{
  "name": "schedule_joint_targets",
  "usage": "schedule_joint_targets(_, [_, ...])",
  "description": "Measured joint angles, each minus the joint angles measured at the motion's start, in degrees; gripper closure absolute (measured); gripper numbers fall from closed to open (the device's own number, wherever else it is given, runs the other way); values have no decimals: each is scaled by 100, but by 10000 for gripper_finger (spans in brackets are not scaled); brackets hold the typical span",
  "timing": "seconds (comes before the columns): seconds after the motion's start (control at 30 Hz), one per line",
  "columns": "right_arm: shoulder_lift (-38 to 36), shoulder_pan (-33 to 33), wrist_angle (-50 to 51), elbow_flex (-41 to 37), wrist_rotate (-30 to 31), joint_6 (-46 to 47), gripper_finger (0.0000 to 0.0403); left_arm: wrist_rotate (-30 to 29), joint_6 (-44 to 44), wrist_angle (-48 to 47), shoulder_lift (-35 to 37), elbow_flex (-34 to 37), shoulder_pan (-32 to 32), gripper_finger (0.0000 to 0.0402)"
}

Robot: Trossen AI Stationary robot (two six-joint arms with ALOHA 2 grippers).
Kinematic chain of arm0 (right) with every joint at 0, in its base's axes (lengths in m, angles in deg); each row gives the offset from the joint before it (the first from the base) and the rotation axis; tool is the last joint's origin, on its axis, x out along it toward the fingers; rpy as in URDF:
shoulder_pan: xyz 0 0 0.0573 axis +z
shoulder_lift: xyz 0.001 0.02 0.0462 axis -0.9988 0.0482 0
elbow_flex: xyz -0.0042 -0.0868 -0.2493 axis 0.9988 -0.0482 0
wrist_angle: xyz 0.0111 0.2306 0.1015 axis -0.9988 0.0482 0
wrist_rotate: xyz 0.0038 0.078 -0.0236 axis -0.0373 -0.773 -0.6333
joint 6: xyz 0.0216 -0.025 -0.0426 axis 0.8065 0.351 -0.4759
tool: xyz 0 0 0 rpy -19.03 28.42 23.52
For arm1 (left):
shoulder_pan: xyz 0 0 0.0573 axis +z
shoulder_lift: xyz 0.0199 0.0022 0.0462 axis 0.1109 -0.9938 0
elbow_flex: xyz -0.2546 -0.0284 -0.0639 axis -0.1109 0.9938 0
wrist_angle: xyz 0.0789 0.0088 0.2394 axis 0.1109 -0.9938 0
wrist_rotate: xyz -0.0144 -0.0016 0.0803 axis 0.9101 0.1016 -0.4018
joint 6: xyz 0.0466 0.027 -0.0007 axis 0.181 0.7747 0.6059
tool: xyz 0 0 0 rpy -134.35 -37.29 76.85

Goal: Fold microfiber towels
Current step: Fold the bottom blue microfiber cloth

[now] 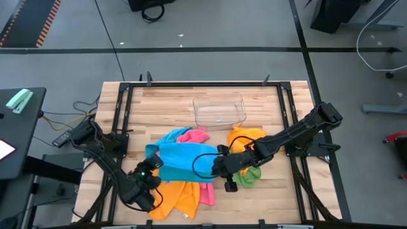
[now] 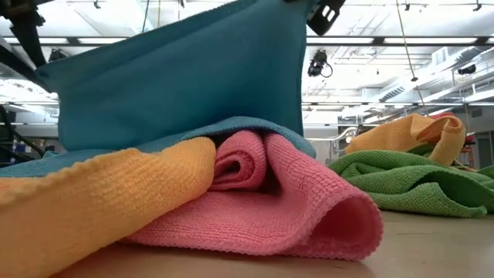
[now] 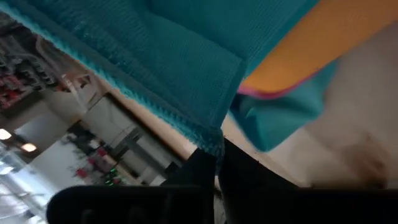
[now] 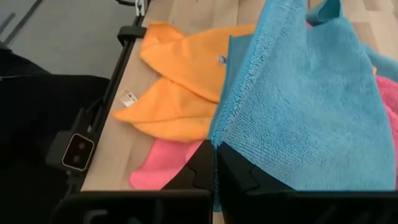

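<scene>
Near the worktop's front edge, the left gripper [image 1: 150,166] and the right gripper [image 1: 216,166] each have their jaws clamped on a corner of the blue towel [image 1: 178,159], lifted above the orange towel [image 1: 172,194] and pink towel [image 1: 205,191]. A green towel [image 1: 249,175] lies right of centre, the clear tray [image 1: 219,109] toward the back. Uneven pulling could slip a corner free or drag the pile underneath. The orange towel's small tag isn't readable.
</scene>
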Motion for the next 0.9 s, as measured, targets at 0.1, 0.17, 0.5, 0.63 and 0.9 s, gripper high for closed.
schedule_joint_targets(0.1, [0, 0, 39, 0, -4, 150, 391, 174, -20, 186, 0, 0, 2, 372])
schedule_joint_targets(0.17, [0, 0, 33, 0, -17, 243, 391, 327, -242, 234, 0, 0, 2, 358])
schedule_joint_targets(0.5, [151, 5, -3, -7, -269, 469, 391, 1192, -2048, 871, 4, 27, -53, 247])
schedule_joint_targets(0.63, [146, -33, 42, -4, -245, 425, 391, 796, -3002, 852, 20, 428, -64, 234])
schedule_joint_targets(0.9, [116, -142, 213, -4, -184, 191, 391, -691, -3686, 1064, 20, 1280, -43, 250])
